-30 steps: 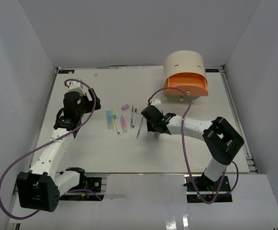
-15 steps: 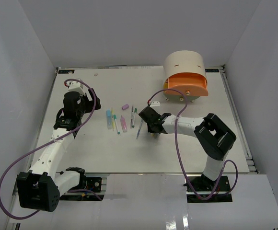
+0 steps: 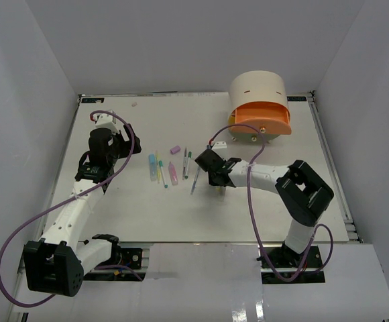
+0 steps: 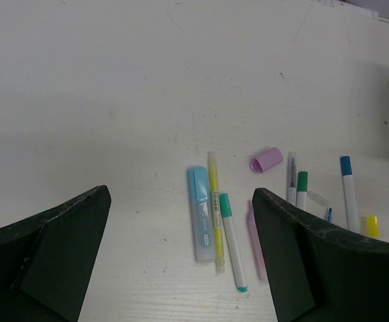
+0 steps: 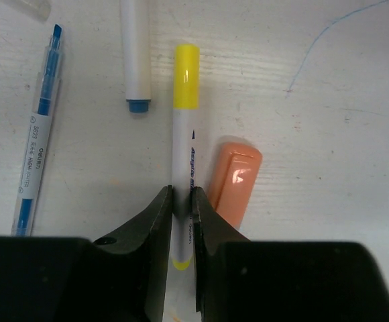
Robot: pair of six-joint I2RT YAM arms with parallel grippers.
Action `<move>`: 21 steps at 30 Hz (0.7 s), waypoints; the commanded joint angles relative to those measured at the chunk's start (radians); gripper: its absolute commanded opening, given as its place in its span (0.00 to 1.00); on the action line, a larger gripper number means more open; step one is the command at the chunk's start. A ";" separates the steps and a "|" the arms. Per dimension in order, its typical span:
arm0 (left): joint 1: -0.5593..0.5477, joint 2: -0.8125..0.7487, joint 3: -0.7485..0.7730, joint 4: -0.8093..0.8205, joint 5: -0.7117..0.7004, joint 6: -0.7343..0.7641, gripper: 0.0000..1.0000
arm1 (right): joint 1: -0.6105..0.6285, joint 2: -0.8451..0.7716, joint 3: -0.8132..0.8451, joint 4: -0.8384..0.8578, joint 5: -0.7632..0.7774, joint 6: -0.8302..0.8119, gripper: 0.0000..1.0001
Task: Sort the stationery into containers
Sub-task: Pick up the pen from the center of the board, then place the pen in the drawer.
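My right gripper (image 5: pixel 182 198) is shut on a white pen with a yellow cap (image 5: pixel 184 134), low over the table; in the top view the gripper (image 3: pixel 211 176) sits mid-table. A peach-orange marker (image 5: pixel 233 181) lies just right of the pen, touching the right finger. My left gripper (image 4: pixel 181 201) hangs open above a pastel blue marker (image 4: pixel 203 215), a thin yellow pen (image 4: pixel 213 201) and a green-capped pen (image 4: pixel 229 235), holding nothing. A small purple piece (image 4: pixel 267 159) lies beyond them. The cream organiser (image 3: pixel 258 87) stands at the back right with its orange drawer (image 3: pixel 261 121) pulled out.
A blue pen (image 5: pixel 37 154) and a white pen with a blue tip (image 5: pixel 135 54) lie left of the gripped pen. More pens (image 3: pixel 186 163) lie between the two grippers. White walls close in the table.
My right gripper's jaws have come together on the yellow-capped pen, and the arm has shifted slightly left. The left arm has not moved.
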 commanded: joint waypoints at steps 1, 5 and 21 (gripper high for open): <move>0.002 -0.006 0.014 0.001 0.016 -0.007 0.98 | -0.001 -0.100 0.045 -0.054 0.063 -0.005 0.09; 0.002 -0.006 0.014 0.001 0.016 -0.007 0.98 | 0.001 -0.224 0.067 -0.044 0.042 -0.089 0.08; 0.002 -0.002 0.014 0.001 0.017 -0.004 0.98 | -0.306 -0.539 0.240 0.111 -0.300 -1.172 0.08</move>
